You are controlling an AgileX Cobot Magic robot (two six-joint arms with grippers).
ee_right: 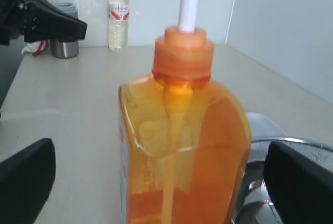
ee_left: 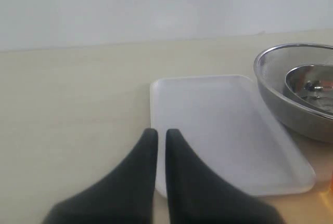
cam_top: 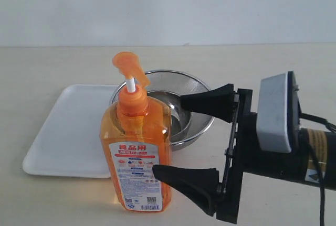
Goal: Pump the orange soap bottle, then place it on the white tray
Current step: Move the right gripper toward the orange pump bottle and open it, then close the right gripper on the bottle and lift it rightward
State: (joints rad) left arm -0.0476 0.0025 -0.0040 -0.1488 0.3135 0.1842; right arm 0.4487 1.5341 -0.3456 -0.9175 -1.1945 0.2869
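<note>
On the table, just before the white tray's (cam_top: 68, 131) near corner, stood one orange soap bottle (cam_top: 137, 147), upright, with the steel bowl (cam_top: 194, 126) behind it. My right gripper (cam_top: 168, 136) stood wide, a finger either side of the bottle, gripping nothing. My left gripper (ee_left: 161, 133) was pressed closed by the tray's edge.

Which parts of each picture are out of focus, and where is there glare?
Exterior view: soft even light, soap bottle fairly sharp, bright reflections in the steel bowl. Left wrist view: the left end effector is blurred, the white tray looks washed out. Right wrist view: the bottle glows, lit through; the dark fingers are soft.
</note>
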